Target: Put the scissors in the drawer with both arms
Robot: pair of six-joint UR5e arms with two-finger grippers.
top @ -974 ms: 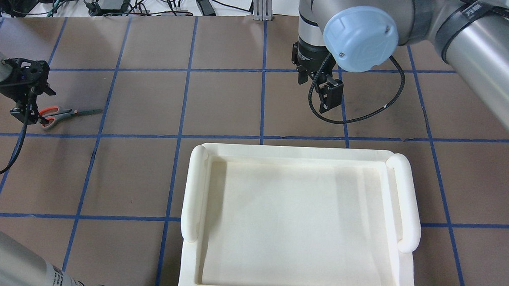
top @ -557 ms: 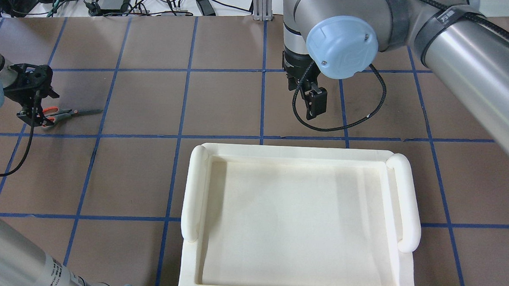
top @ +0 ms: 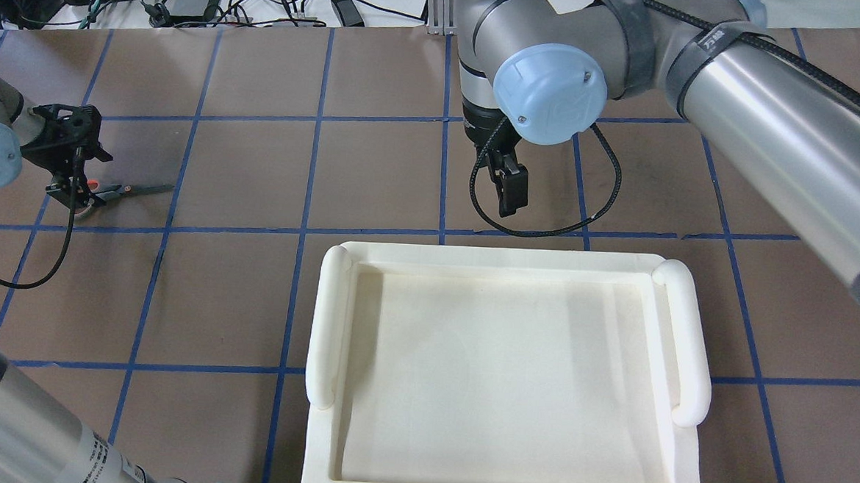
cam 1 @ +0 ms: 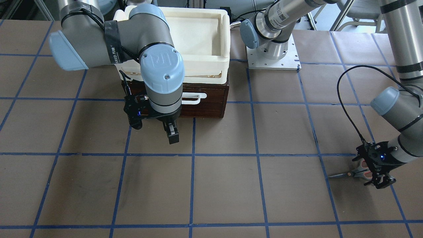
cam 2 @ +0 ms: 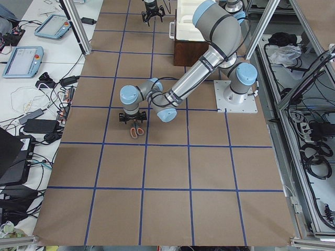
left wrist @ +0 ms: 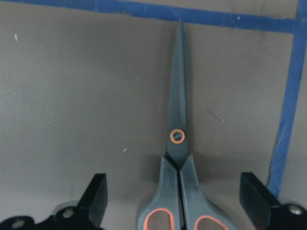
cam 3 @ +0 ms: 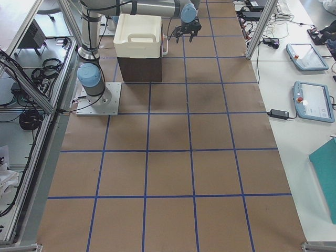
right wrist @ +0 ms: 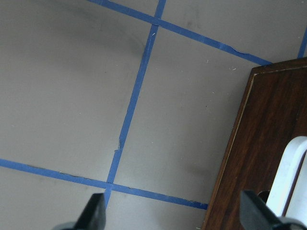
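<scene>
The left fingers (left wrist: 97, 192) stand wide open and empty, the scissors (left wrist: 178, 158) lying between them on the worktop (left wrist: 72, 96). The right fingers (right wrist: 97, 210) gape empty beside the drawer (right wrist: 268, 143).

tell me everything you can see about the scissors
The scissors are a small pair with grey, plastic-looking handles lined orange-red inside the loops, slim dark metal blades and an orange ring at the pivot. The blades are shut. They lie flat on the brown table, tip close to a blue tape line. The open left pincer straddles the handles, a finger on either side with gaps showing, so only the table touches them.
</scene>
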